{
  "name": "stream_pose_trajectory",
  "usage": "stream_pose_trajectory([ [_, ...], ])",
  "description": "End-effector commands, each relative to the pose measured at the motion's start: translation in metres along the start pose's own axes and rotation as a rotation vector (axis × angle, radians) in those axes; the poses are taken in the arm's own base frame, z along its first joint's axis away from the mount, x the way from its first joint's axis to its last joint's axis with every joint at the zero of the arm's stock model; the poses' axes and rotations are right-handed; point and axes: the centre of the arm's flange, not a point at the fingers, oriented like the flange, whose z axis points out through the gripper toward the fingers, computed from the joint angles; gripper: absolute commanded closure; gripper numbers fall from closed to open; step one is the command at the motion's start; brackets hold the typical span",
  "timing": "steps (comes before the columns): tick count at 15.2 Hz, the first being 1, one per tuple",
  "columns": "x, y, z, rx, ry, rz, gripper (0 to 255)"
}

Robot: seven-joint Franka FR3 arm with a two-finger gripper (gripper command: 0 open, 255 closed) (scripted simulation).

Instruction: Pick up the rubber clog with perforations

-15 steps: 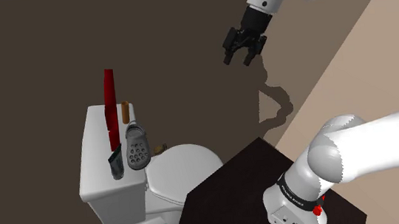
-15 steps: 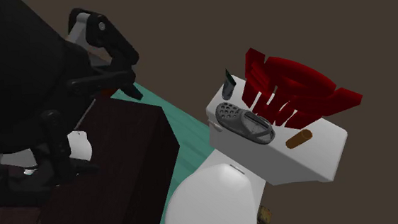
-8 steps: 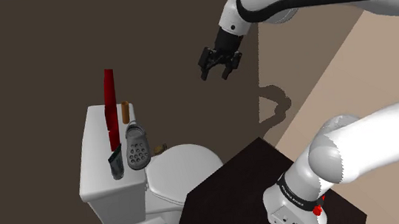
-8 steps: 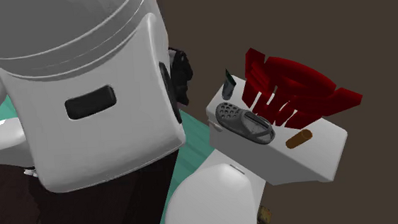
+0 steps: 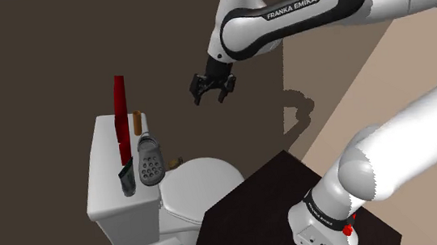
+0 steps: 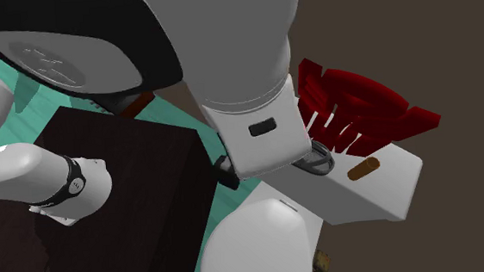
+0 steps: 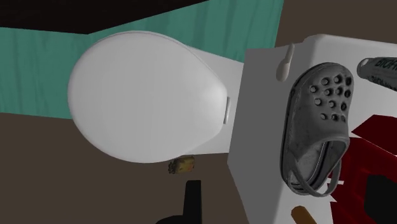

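Observation:
The grey perforated clog (image 5: 149, 160) lies on the flat top of a white toilet tank (image 5: 102, 184), toe towards the end with the dark tube. In the wrist view the clog (image 7: 315, 127) is ahead of the hand with its heel strap nearest, between the lines of the two fingers. My black gripper (image 5: 212, 90) hangs in the air above the tank and off to the shoulder view's right, well clear of the clog. The gripper (image 7: 286, 186) is open, its fingers (image 7: 191, 200) stand wide apart and hold nothing. The arm covers most of the clog (image 6: 320, 163) in the second exterior view.
On the tank with the clog stand a tall red object (image 5: 121, 118), a small brown cylinder (image 5: 137, 121) and a dark tube (image 5: 126, 181). The closed white toilet lid (image 5: 202, 184) is below. The dark stand (image 5: 265, 211) sits at the lower right. A small brown lump (image 7: 181, 165) lies on the floor.
The arm has swung to the shoulder view's left and a little down, bringing the gripper nearer the tank. The fingers stayed open. The clog has not moved.

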Motion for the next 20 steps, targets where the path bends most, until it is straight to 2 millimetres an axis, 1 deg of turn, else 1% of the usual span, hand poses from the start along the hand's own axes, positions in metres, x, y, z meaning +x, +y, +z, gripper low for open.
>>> stream_pose_trajectory([
  [1,0.008,-0.016,0.021,-0.006,0.005,0.002,0],
  [11,0.054,-0.082,0.128,-0.044,0.022,0.013,0],
  [20,0.096,-0.137,0.225,-0.078,0.038,0.022,0],
])
